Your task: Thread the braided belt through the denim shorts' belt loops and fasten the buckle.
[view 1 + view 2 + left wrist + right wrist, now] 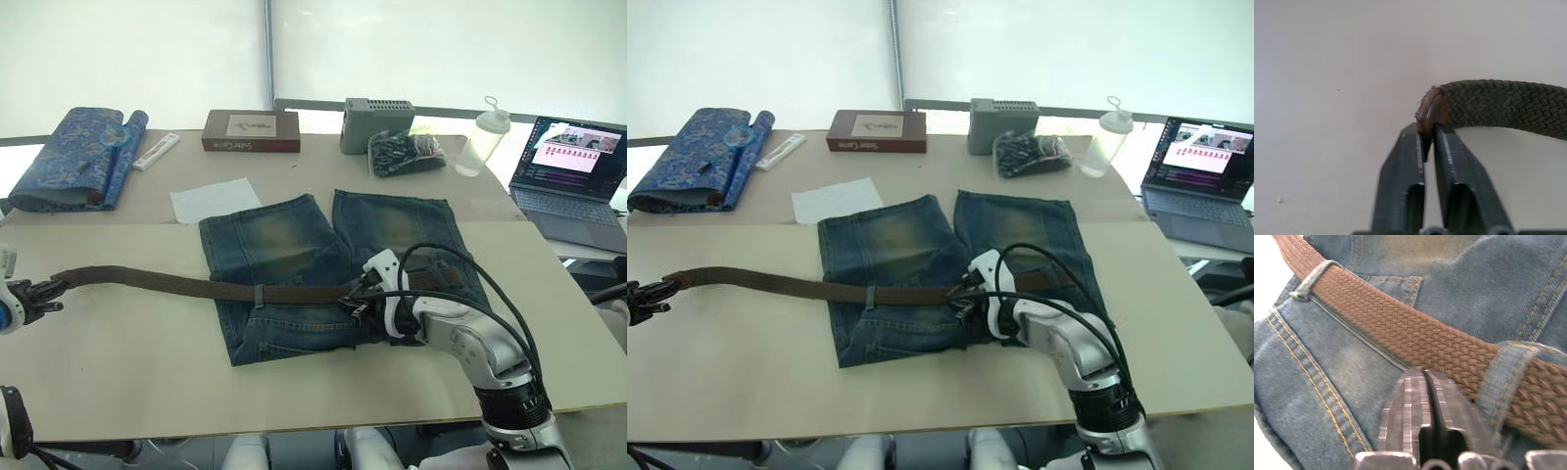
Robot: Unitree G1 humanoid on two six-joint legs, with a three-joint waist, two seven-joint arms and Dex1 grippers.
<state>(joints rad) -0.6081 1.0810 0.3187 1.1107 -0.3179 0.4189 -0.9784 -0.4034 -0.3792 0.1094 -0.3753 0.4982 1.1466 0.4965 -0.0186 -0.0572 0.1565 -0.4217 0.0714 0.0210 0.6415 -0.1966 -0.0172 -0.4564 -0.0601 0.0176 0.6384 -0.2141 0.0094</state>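
Note:
The denim shorts (pixel 284 235) lie flat at the table's middle, waistband toward me. The braided belt (pixel 157 282) runs along the waistband, under a belt loop (pixel 259 294), and out past the shorts to the left. My left gripper (pixel 51 289) is shut on the belt's brown end tip (pixel 1426 111), held well away from the shorts' left side. In the right wrist view the belt (pixel 1400 328) passes under two belt loops (pixel 1501 382). My right gripper (pixel 353 304) is shut, its tips (pixel 1422 374) resting on the denim beside the belt's edge. The buckle is hidden.
At the back of the table are a blue patterned fabric roll (pixel 73 157), a brown box (pixel 250 130), a grey box (pixel 377 124), a black bag (pixel 407 152) and a plastic bottle (pixel 485 137). A laptop (pixel 573 171) stands far right. White paper (pixel 216 199) lies behind the shorts.

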